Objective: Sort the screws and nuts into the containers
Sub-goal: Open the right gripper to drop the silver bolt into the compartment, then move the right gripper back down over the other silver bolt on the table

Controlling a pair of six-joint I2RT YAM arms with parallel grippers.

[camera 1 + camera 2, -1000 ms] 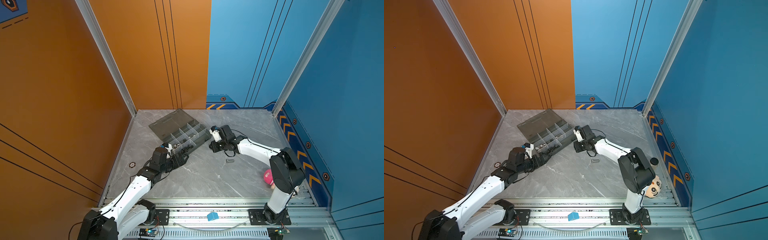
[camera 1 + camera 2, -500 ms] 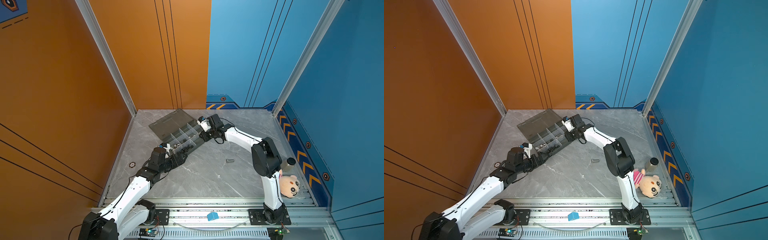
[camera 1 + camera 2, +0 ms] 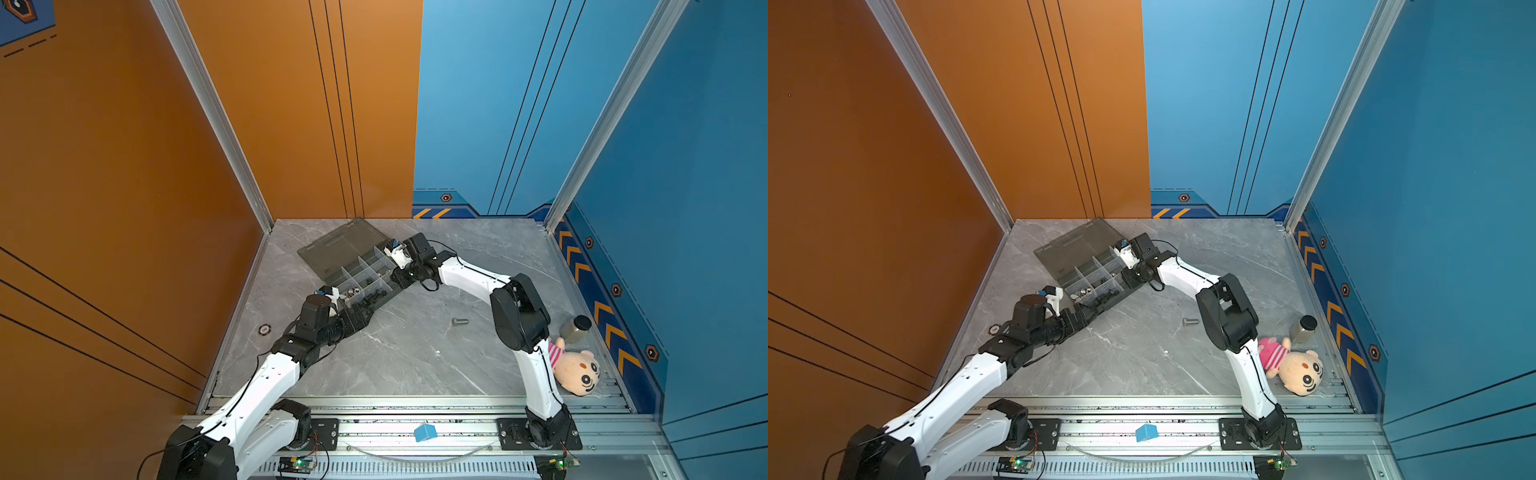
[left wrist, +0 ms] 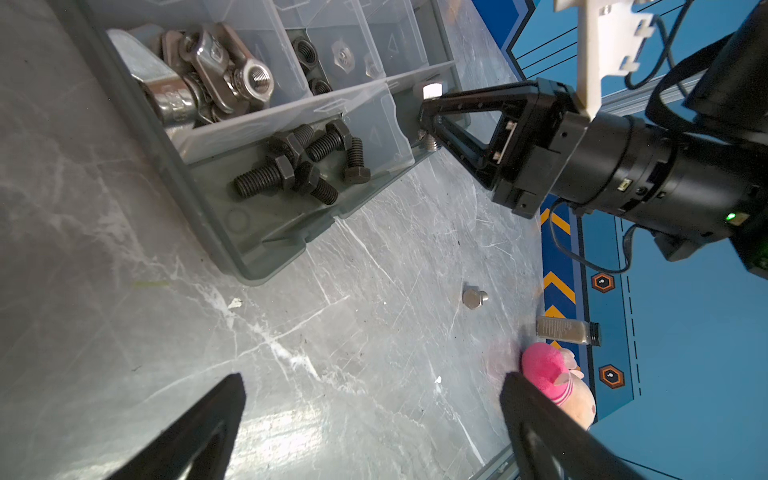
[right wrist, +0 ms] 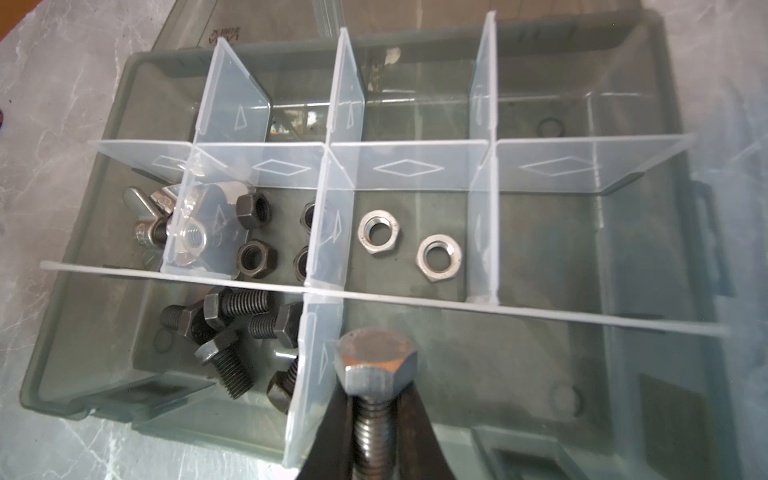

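The smoky-grey organizer box with its containers lies open at the back left in both top views. My right gripper is shut on a silver hex screw, held over the box's near wall above a bare compartment. Beside it lie several black screws. Black nuts, silver nuts and wing nuts fill other compartments. One silver screw lies loose on the table. My left gripper is open over bare table by the box's corner.
The box's flat lid lies open behind it. A plush doll and a black-capped bottle sit at the right edge by the right arm's base. A blue block rests on the front rail.
My right gripper has swung from the middle of the table back and left to the box's edge, carrying the silver screw. The left arm has barely moved.
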